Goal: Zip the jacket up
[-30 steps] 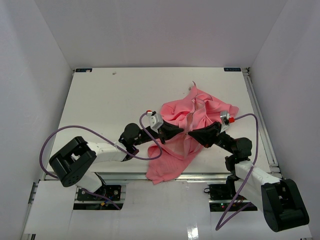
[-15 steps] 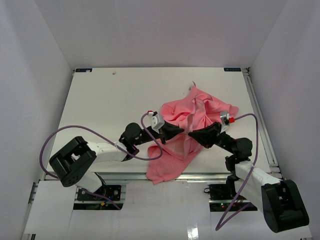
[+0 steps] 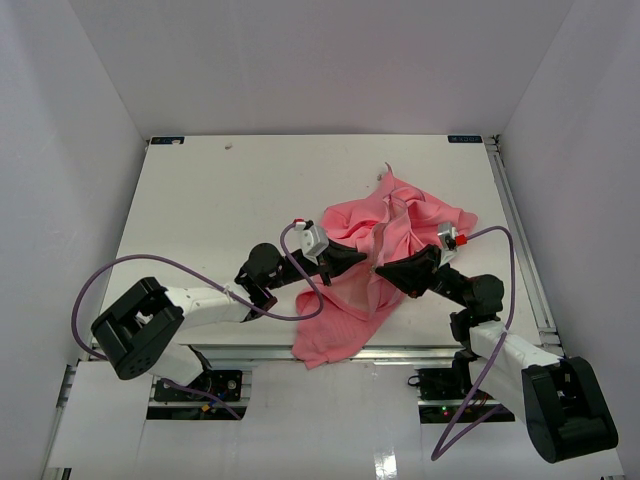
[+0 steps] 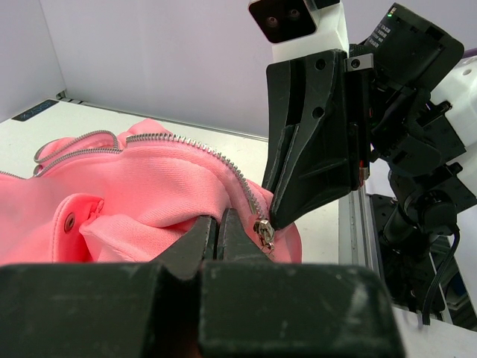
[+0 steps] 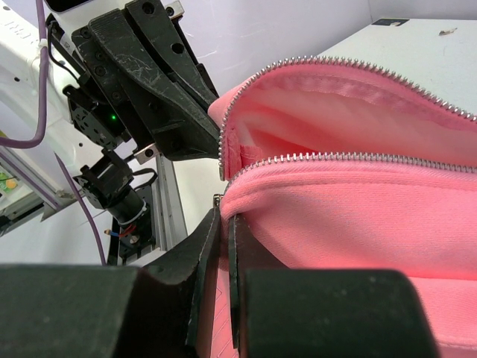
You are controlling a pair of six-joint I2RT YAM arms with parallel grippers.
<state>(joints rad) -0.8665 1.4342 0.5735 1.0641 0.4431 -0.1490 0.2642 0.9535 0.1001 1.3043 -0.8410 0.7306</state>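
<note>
The salmon-pink jacket [image 3: 405, 222] lies crumpled on the right half of the white table [image 3: 220, 200], with one flap [image 3: 335, 335] reaching over the near edge. Its front is open, and the two rows of metal zipper teeth [image 5: 350, 156] stand apart. My left gripper [image 3: 362, 261] [image 4: 218, 218] is shut on the fabric edge beside the zipper slider [image 4: 263, 231]. Facing it tip to tip, my right gripper [image 3: 384, 269] [image 5: 224, 216] is shut on the other front edge, with pink cloth pinched between its fingers and a small metal zipper end [image 5: 218, 198] at their tip.
White walls enclose the table on three sides. A metal rail [image 3: 520, 230] runs along the right edge. Purple cables [image 3: 150, 262] loop from both arms above the near edge.
The left arm's base link has swung a little left and down, and its gripper has edged slightly forward. Both grippers stay shut on the jacket, which has barely moved.
</note>
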